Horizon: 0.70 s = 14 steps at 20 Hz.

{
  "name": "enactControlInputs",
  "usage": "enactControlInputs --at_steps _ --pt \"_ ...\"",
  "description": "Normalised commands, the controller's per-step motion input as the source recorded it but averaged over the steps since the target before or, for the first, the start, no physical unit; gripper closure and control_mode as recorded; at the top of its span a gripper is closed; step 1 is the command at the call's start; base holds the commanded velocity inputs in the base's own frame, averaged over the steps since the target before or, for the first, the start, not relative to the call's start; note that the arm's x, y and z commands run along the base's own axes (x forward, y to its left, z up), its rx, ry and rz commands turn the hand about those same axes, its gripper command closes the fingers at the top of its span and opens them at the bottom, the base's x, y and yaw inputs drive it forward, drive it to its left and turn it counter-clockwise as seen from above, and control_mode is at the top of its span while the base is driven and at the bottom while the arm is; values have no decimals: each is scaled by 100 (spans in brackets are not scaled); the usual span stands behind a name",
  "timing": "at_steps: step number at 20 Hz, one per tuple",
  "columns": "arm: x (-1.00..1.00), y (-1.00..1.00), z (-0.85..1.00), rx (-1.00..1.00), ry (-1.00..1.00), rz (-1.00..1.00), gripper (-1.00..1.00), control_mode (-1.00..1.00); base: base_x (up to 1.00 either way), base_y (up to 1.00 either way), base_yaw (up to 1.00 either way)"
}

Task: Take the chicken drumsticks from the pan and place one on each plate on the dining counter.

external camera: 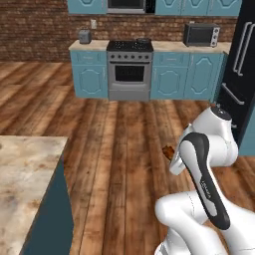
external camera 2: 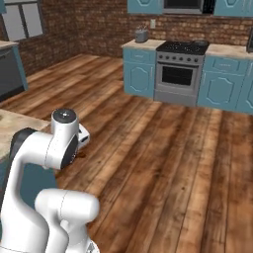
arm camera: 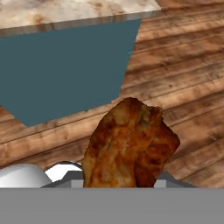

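Gripper point(arm camera: 118, 186) clamped on drumstick point(arm camera: 130, 144), carried over wood floor point(arm camera: 183, 74) just short of dining counter point(arm camera: 65, 13); advisable to keep clamp firm, lift clear of stone edge, locate empty plate before lowering and releasing.

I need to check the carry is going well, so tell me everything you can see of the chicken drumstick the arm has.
The chicken drumstick is a glossy, lumpy piece of cooked meat, mottled orange-brown with darker patches. In the hand view it stands up from the bottom edge, broad and irregular, its lower end hidden where the shut claw grips it. It hangs over the wooden floor, short of the dining counter, whose stone top and teal side lie ahead. In the left base view a small brown bit of it peeks past the arm.
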Motion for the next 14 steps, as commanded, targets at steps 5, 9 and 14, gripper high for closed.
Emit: enactControlInputs --at_steps 5,9,14 --pt "0 0 0 0 0 0 100 100 -100 83 2" --pt "0 0 0 0 0 0 100 100 -100 43 8" --pt "0 0 0 0 0 0 100 100 -100 24 8"
